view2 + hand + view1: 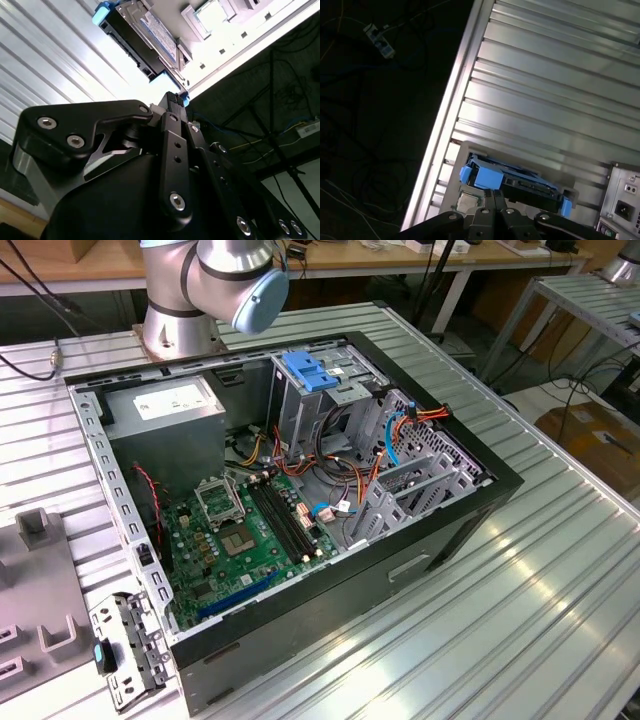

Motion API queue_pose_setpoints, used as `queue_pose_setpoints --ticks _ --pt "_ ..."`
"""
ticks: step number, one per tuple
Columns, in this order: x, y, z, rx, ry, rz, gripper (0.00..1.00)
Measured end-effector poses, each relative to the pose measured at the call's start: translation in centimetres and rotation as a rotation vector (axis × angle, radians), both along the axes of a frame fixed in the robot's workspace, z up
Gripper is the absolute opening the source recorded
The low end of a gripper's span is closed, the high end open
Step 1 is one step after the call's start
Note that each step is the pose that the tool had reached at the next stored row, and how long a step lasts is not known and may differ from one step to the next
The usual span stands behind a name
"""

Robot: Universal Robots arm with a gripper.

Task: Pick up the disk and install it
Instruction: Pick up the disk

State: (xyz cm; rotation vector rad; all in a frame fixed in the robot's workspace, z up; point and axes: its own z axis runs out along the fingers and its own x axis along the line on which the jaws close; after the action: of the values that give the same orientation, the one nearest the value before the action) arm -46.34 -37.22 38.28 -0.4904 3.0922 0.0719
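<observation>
The disk [520,184] is a flat dark drive with blue plastic rails at both ends. It stands on edge in a grey holder [470,150] near the ribbed table's edge. In the second wrist view the disk [145,37] shows its pale label side. My gripper [496,196] is shut with nothing in it, and its black tip is still well above the disk. In the second wrist view the gripper [175,97] only appears right beside one blue rail [167,80]. The open computer case [480,510] lies in the exterior view with its metal drive cage [300,410] under a blue tab.
Inside the case are a grey power-supply box [165,410], the green motherboard [250,530] and loose cables. Grey fixtures [40,580] and a metal bracket [130,650] lie at the exterior view's left. The table edge [447,130] drops to a dark floor with cables. The arm's base [180,310] stands behind the case.
</observation>
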Motion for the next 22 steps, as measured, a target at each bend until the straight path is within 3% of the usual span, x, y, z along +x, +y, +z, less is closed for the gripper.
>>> queue_pose_setpoints --ticks 9,13,16,17,22 --pt "0.00 0.00 0.00 0.0000 0.0000 0.112 0.11" --pt "0.00 0.00 0.00 0.0000 0.0000 0.186 0.11" --pt "0.00 0.00 0.00 0.0000 -0.0001 0.311 0.11" --pt "0.00 0.00 0.00 0.0000 0.0000 0.333 0.11" --pt "0.00 0.00 0.00 0.0000 0.0000 0.393 0.11"
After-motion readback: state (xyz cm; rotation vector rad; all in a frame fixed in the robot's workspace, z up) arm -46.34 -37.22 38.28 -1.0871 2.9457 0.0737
